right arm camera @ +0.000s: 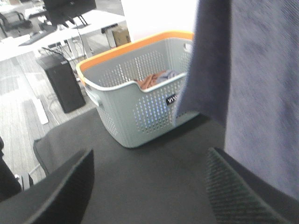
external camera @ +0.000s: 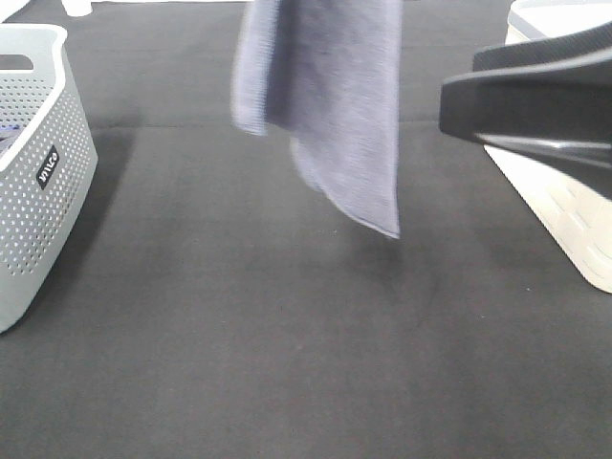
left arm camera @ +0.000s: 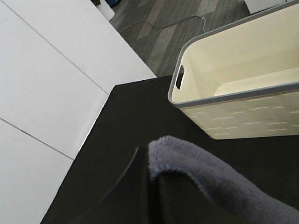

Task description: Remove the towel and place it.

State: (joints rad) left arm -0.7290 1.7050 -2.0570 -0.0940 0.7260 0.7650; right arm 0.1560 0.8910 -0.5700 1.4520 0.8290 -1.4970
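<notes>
**Towel aloft in left grip; right jaws wide and empty**

Nearest: the left gripper (left arm camera: 147, 179) is clamped tight on a fold of the towel (external camera: 325, 105). The cloth hangs free above mid-table between the two baskets, its lower corner clear of the surface. The right gripper (right arm camera: 149, 158) sits just beside the hanging cloth, its fingers spread wide with nothing between them.

Risks, as judged:
- The pinch seems to take only a small fold, and the soft pile could slip on a fast swing, dropping the towel short of wherever it goes.
- The trailing corner may drag or catch on a basket rim if carried low.
- The open right fingers are close enough to snag the cloth if either arm crosses.
- The drop spot is not evident from here.

Surface: the table (external camera: 287, 363) has a matt black cover with faint creases.
- The grey perforated basket (external camera: 38, 163) on the left has an orange rim in the right wrist view, with orange and blue fabric inside.
- The cream basket (left arm camera: 233, 84) on the right has a grey rim and nothing seen inside.

Room: white panels (left arm camera: 46, 93) run alongside the table. A cable (left arm camera: 163, 24) lies on the grey plank floor (left arm camera: 154, 51). Beyond the grey basket are a desk (right arm camera: 93, 23), a monitor (right arm camera: 70, 7) and a dark computer tower (right arm camera: 60, 84).
</notes>
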